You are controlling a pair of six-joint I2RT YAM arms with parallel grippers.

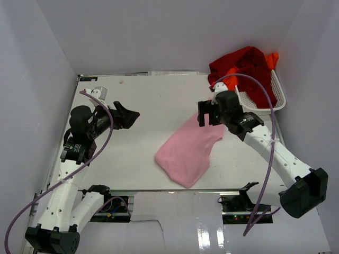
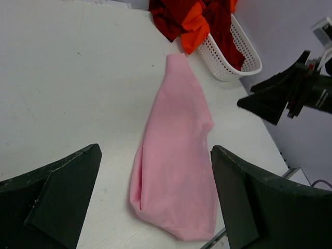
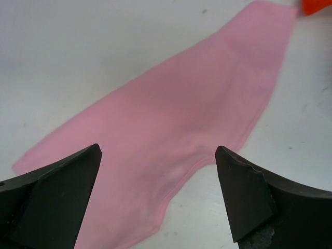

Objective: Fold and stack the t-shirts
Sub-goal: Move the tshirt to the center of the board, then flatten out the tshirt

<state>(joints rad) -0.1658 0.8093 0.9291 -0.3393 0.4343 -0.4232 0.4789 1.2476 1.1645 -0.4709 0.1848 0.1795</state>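
Observation:
The light pink t-shirt (image 1: pixel 188 151) lies folded lengthwise into a long strip in the middle of the table, slanting from near left to far right. It also shows in the left wrist view (image 2: pixel 176 155) and the right wrist view (image 3: pixel 171 114). The dark red t-shirt (image 1: pixel 243 64) and the bright orange t-shirt (image 1: pixel 273 59) lie bunched in and over the white basket (image 1: pixel 276 99). My left gripper (image 1: pixel 130 116) is open and empty, left of the pink shirt. My right gripper (image 1: pixel 205 115) is open and empty, above the shirt's far end.
A small white camera (image 1: pixel 99 92) sits on my left wrist. The basket (image 2: pixel 231 65) stands at the far right edge by the wall. White walls close in on three sides. The right gripper (image 2: pixel 275 101) shows in the left wrist view.

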